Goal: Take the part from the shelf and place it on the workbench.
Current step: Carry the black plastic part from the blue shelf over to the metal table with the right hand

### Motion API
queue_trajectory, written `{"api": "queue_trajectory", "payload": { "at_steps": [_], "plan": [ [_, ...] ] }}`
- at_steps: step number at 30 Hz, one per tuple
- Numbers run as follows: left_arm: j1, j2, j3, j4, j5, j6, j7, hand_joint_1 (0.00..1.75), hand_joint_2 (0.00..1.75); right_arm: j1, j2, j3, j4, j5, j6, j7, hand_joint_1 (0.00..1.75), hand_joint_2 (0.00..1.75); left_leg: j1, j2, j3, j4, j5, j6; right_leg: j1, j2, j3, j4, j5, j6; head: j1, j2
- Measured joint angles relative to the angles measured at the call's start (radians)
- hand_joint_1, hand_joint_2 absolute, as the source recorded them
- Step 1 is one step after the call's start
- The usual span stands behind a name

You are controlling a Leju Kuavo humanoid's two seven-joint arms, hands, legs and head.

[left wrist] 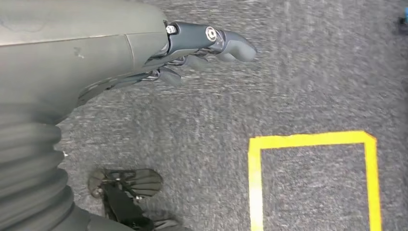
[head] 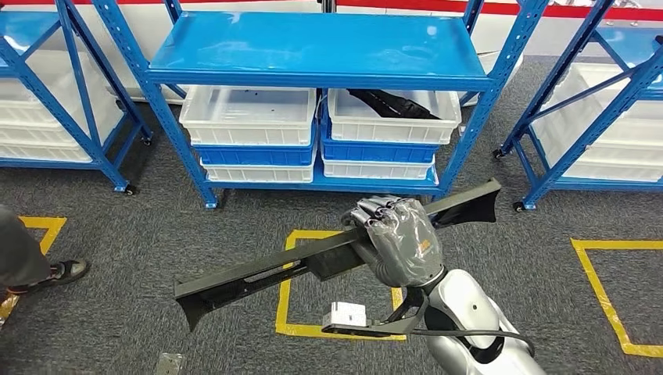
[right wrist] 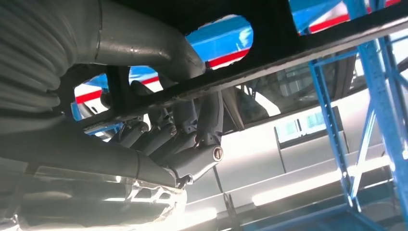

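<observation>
Black plastic part (head: 313,258) centre frame, carried clear of blue shelf (head: 313,47) | right hand (head: 399,238) fingers wrapped round its middle for balance | left hand (left wrist: 202,45) fingers loosely extended, holding nothing, over carpet | workbench unseen

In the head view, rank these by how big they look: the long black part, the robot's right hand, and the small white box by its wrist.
1. Long black part, spanning much of the frame.
2. Right hand, gripping it.
3. White box, smallest.
All sit at a similar distance, so the order looks reliable.
</observation>
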Motion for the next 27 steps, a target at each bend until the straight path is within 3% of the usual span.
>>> {"api": "queue_trajectory", "payload": {
  "at_steps": [1, 2, 3, 4, 6, 8, 9, 11, 12, 14, 16, 17, 18, 19, 20, 22, 23, 25, 27],
  "plan": [
    [0.000, 0.000, 0.000, 0.000, -0.001, 0.000, 0.001, 0.00, 1.75, 0.002, 0.000, -0.001, 0.002, 0.000, 0.000, -0.001, 1.69, 1.75, 0.000, 0.001, -0.016, 0.001, 0.013, 0.000, -0.003, 0.000, -0.012, 0.067, -0.033, 0.002, 0.001, 0.000],
    [0.001, 0.000, 0.001, 0.000, -0.002, -0.001, 0.001, 0.00, 1.75, 0.004, 0.000, -0.001, 0.003, 0.000, 0.000, -0.003, 1.69, 1.75, 0.000, 0.003, -0.033, 0.001, 0.025, -0.001, -0.005, 0.000, -0.015, 0.121, -0.047, 0.010, 0.001, 0.000],
    [0.001, 0.000, 0.002, 0.000, -0.002, -0.001, 0.001, 0.00, 1.75, 0.005, 0.000, -0.002, 0.005, 0.000, 0.001, -0.004, 1.69, 1.75, 0.000, 0.004, -0.050, 0.002, 0.038, -0.003, -0.007, 0.000, -0.004, 0.147, -0.039, 0.024, 0.001, 0.000],
    [0.001, -0.001, 0.002, 0.000, -0.003, -0.001, 0.002, 0.00, 1.75, 0.006, 0.000, -0.002, 0.007, 0.000, 0.001, -0.006, 1.69, 1.75, 0.000, 0.005, -0.066, 0.003, 0.049, -0.006, -0.010, 0.000, 0.027, 0.131, -0.018, 0.039, 0.001, 0.000],
    [0.001, -0.001, 0.003, 0.000, -0.004, -0.001, 0.002, 0.00, 1.75, 0.005, 0.000, -0.003, 0.009, 0.000, 0.001, -0.010, 1.69, 1.75, -0.001, 0.005, -0.091, 0.009, 0.069, -0.016, -0.014, 0.000, 0.137, 0.005, 0.011, 0.055, 0.002, 0.000],
    [0.000, -0.001, 0.004, 0.000, -0.004, -0.001, 0.002, 0.00, 1.75, 0.003, 0.001, -0.003, 0.010, 0.000, 0.003, -0.014, 1.69, 1.75, -0.005, 0.005, -0.108, 0.018, 0.086, -0.027, -0.011, 0.002, 0.235, -0.139, -0.008, 0.047, -0.001, 0.000],
    [0.000, 0.000, 0.005, 0.000, -0.004, 0.000, 0.002, 0.00, 1.75, 0.001, 0.002, -0.003, 0.011, -0.001, 0.004, -0.016, 1.69, 1.75, -0.008, 0.004, -0.114, 0.021, 0.093, -0.031, -0.011, 0.003, 0.254, -0.175, -0.019, 0.042, -0.004, 0.000],
    [0.002, 0.002, 0.008, 0.000, -0.004, 0.001, 0.002, 0.00, 1.75, 0.000, 0.003, -0.004, 0.016, -0.004, 0.012, -0.018, 1.69, 1.75, -0.007, 0.003, -0.128, 0.030, 0.102, -0.036, -0.019, 0.001, 0.236, -0.176, -0.017, 0.033, -0.010, 0.000],
    [0.004, 0.002, 0.009, 0.000, -0.004, 0.002, 0.002, 0.00, 1.75, 0.000, 0.003, -0.004, 0.019, -0.005, 0.015, -0.018, 1.69, 1.75, -0.004, 0.002, -0.139, 0.043, 0.086, -0.040, -0.024, 0.000, 0.223, -0.169, -0.011, 0.025, -0.012, 0.000],
    [0.007, 0.001, 0.012, 0.000, -0.004, 0.002, 0.003, 0.00, 1.75, -0.001, 0.005, -0.004, 0.025, -0.009, 0.019, -0.019, 1.69, 1.75, 0.003, 0.000, -0.167, 0.118, -0.002, -0.050, -0.025, -0.004, 0.202, -0.162, 0.007, 0.002, -0.018, 0.000],
    [0.009, 0.000, 0.015, 0.000, -0.004, 0.002, 0.003, 0.00, 1.75, -0.001, 0.008, -0.004, 0.028, -0.015, 0.021, -0.020, 1.69, 1.75, 0.006, -0.001, -0.195, 0.245, -0.097, -0.056, -0.019, -0.006, 0.178, -0.159, 0.028, -0.009, -0.021, 0.000],
    [0.010, 0.000, 0.016, 0.000, -0.004, 0.002, 0.004, 0.00, 1.75, 0.000, 0.008, -0.003, 0.031, -0.017, 0.022, -0.021, 1.69, 1.75, 0.006, -0.002, -0.199, 0.298, -0.113, -0.058, -0.017, -0.007, 0.164, -0.156, 0.037, -0.009, -0.021, 0.000],
    [0.011, 0.000, 0.016, 0.000, -0.004, 0.002, 0.004, 0.00, 1.75, 0.001, 0.009, -0.003, 0.033, -0.019, 0.022, -0.022, 1.69, 1.75, 0.007, -0.002, -0.192, 0.324, -0.106, -0.058, -0.017, -0.007, 0.150, -0.152, 0.044, -0.007, -0.021, 0.000],
    [0.012, 0.000, 0.017, 0.000, -0.004, 0.002, 0.004, 0.00, 1.75, 0.002, 0.009, -0.003, 0.036, -0.020, 0.023, -0.023, 1.69, 1.75, 0.008, -0.002, -0.169, 0.317, -0.082, -0.058, -0.017, -0.007, 0.135, -0.146, 0.051, -0.005, -0.022, 0.000],
    [0.013, 0.000, 0.019, 0.000, -0.003, 0.002, 0.005, 0.00, 1.75, 0.003, 0.009, -0.003, 0.038, -0.022, 0.024, -0.024, 1.69, 1.75, 0.010, -0.002, -0.128, 0.275, -0.056, -0.057, -0.018, -0.006, 0.121, -0.138, 0.056, -0.001, -0.022, 0.000],
    [0.013, 0.000, 0.021, 0.000, -0.003, 0.001, 0.006, 0.00, 1.75, 0.004, 0.010, -0.003, 0.042, -0.023, 0.028, -0.027, 1.69, 1.75, 0.011, -0.008, -0.033, 0.149, -0.047, -0.059, -0.016, -0.005, 0.100, -0.124, 0.064, 0.009, -0.023, 0.000],
    [0.013, -0.001, 0.022, 0.000, -0.003, 0.001, 0.006, 0.00, 1.75, 0.004, 0.011, -0.004, 0.043, -0.024, 0.030, -0.028, 1.69, 1.75, 0.010, -0.012, -0.004, 0.101, -0.057, -0.058, -0.013, -0.005, 0.094, -0.119, 0.069, 0.016, -0.023, 0.000],
    [0.014, -0.003, 0.025, 0.000, -0.004, 0.000, 0.008, 0.00, 1.75, 0.004, 0.014, -0.004, 0.045, -0.026, 0.033, -0.030, 1.69, 1.75, 0.003, -0.017, 0.008, 0.068, -0.065, -0.049, -0.009, -0.005, 0.089, -0.117, 0.082, 0.033, -0.024, 0.000],
    [0.016, -0.006, 0.028, 0.000, -0.004, 0.000, 0.009, 0.00, 1.75, 0.005, 0.016, -0.004, 0.048, -0.028, 0.036, -0.031, 1.69, 1.75, -0.001, -0.012, -0.005, 0.065, -0.048, -0.026, -0.007, -0.004, 0.080, -0.109, 0.077, 0.043, -0.024, 0.000]
  ]
}}
